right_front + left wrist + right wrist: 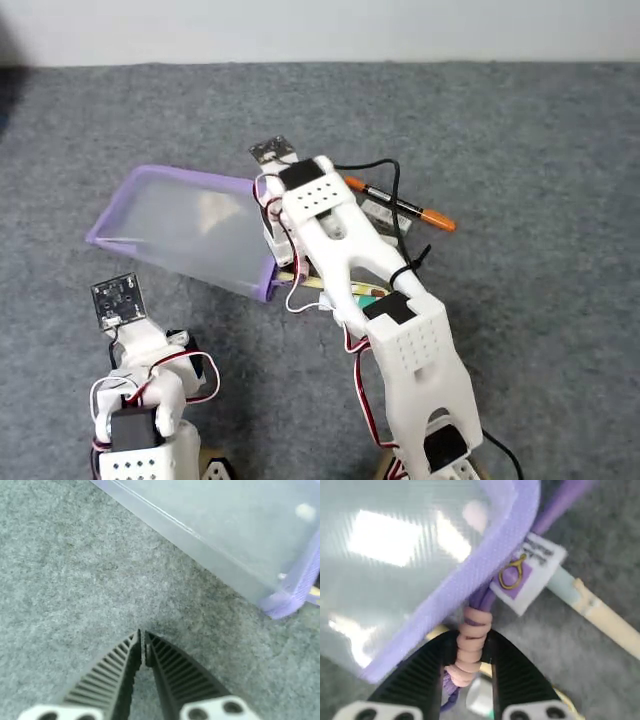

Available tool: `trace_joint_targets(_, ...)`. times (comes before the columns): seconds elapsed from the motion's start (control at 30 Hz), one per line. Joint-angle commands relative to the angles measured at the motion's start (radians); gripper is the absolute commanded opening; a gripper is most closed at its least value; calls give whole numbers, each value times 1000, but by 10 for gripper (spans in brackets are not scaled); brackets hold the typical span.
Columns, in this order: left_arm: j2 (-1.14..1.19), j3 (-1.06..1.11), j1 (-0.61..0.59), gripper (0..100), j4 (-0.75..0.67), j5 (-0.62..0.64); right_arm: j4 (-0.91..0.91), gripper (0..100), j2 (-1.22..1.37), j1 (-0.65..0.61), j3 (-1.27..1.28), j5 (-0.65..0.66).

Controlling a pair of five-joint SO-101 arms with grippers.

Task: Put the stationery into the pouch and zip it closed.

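A translucent pouch (185,225) with purple trim lies on the grey carpet. My right gripper (469,652) is shut on a pink coiled pull (472,635) at the pouch's purple edge (485,570), beside a white label (527,572). In the high view the right arm (350,250) stretches over the pouch's right end. An orange-capped black marker (405,207) lies just beyond that arm, and a cream and teal pen (592,607) lies by the pouch corner. My left gripper (143,641) is shut and holds nothing, low over bare carpet a short way in front of the pouch (235,535).
More stationery (362,293) lies partly hidden under the right arm. The left arm (140,400) sits at the near left. Bare carpet (540,150) stretches to the right of the things and behind them.
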Motion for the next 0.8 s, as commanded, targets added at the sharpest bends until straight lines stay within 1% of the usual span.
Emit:
trace_joint_targets(0.0, -14, -5, -6, 14, -17, 8, 114, 9, -91, 7, -121, 14)
trace_joint_targets(0.13, -14, -5, -6, 14, -17, 8, 213, 10, -156, 2, -193, 14)
trace_joint_targets(0.27, -14, -5, -6, 14, -17, 8, 263, 10, -213, 1, -207, 14)
trace_joint_targets(0.33, -14, -5, -6, 14, -17, 8, 263, 10, -246, 4, -206, -2)
trace_joint_targets(0.43, -14, -5, -6, 14, -17, 8, 263, 9, -309, 5, -206, -94)
trace_joint_targets(0.57, -14, -5, -6, 14, -17, 8, 262, 9, -346, 1, -206, -161)
trace_joint_targets(0.77, -14, -5, -6, 14, -17, 8, 259, 8, -375, -5, -206, -169)
